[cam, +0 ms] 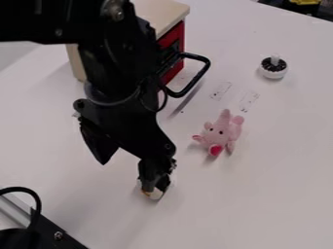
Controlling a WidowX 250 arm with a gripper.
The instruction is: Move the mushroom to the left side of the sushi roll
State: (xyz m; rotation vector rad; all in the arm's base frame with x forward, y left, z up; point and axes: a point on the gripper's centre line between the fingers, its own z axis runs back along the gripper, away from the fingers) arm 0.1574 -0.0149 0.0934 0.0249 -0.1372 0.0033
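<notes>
The white table [260, 180] is the biggest thing I see, and it goes under all the toys. Next is my big black robot arm [117, 68]. It comes in from the top left and bends down over the table. At its low end is my black gripper [155, 186], pointing down, near the table top. I can't tell if it is gripping anything or has let go.

Behind the arm, near the top, is a box [159, 12] with a tan top and a red side. A black loop [207, 68] sticks out in front of the red side. In the bottom left corner there is a dark metal bar [52, 231], with a black cable [32, 192] that curves above it.

To the right of my gripper, a bit farther back, is a pink stuffed toy [224, 131]. It has a darker pink spot at its front end.

Farther back and to the right, well apart from my gripper, is a little round white toy with a black top and a white stem poking up. It looks like the mushroom [273, 74], upside down on the table.

Right at the tip of my gripper is a small white and orange thing [155, 195]. It is partly covered, so I can't tell which toy it is.
</notes>
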